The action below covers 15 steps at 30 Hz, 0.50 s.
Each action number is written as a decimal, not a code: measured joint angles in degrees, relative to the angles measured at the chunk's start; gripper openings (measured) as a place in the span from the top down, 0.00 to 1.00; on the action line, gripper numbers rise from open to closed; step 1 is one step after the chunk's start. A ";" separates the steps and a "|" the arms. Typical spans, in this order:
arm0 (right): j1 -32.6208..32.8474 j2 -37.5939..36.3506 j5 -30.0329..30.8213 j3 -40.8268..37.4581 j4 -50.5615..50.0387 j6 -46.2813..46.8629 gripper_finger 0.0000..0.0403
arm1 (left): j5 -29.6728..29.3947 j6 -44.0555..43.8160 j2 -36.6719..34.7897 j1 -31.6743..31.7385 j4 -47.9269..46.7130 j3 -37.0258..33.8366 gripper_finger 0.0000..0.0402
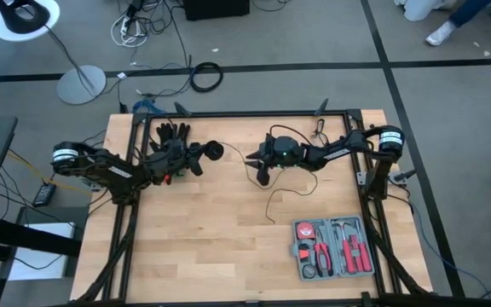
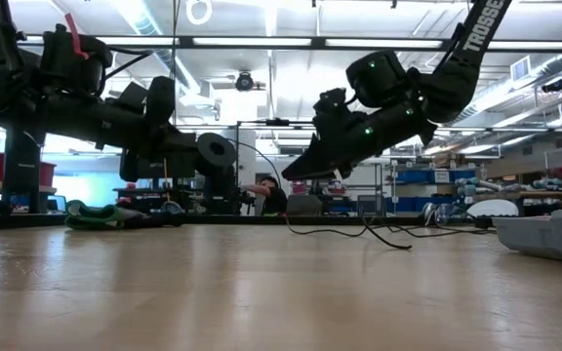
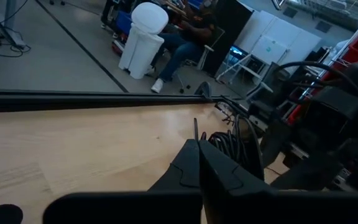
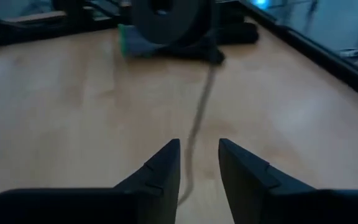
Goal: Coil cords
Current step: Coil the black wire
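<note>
The cord is a thin black wire ending in a round black disc [image 1: 214, 151]. The disc is up in the air at the tip of my left gripper [image 1: 198, 154], which is shut; it also shows in the low view [image 2: 216, 152]. From the disc the wire [image 2: 273, 174] arcs down to the table, and its loose length [image 1: 273, 203] lies toward the near edge. My right gripper [image 1: 257, 164] is open and tilted down to the right of the disc. In the right wrist view the wire [image 4: 199, 112] runs between its fingers [image 4: 160, 171]. My left gripper is shut on the cord right at its disc end, with a thin stub of wire [image 3: 196, 129] showing above the closed fingers [image 3: 194, 171]. The fingers lie about level and point toward the table's right. The disc hangs clear of the table; the exact place of contact is hidden.
A black glove [image 1: 175, 133] lies by the far edge behind my left gripper. A grey tool case [image 1: 335, 247] with red-handled pliers sits near the front right. Bare wood lies between the arms and toward the near edge. People sit in the room beyond the table.
</note>
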 joint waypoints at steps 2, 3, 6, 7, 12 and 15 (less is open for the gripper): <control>0.02 0.02 2.50 0.06 -0.07 -0.62 0.73 | -0.01 0.00 0.00 0.00 0.00 0.00 1.00; 0.01 0.04 3.51 0.06 -0.12 -0.41 0.73 | -0.01 0.00 0.00 0.00 0.00 0.00 1.00; -0.04 0.23 4.16 0.06 -0.02 0.23 0.73 | 0.00 0.00 0.00 0.00 0.00 0.00 1.00; 0.01 0.49 4.14 0.08 0.02 0.23 0.73 | 0.02 0.00 0.00 0.00 0.08 0.00 1.00; 0.57 3.11 3.02 0.10 0.14 2.08 0.73 | 0.01 0.02 0.01 0.00 1.41 0.49 1.00; 0.68 3.40 2.87 0.06 0.29 3.26 0.73 | 0.02 0.14 0.02 0.00 1.12 1.22 1.00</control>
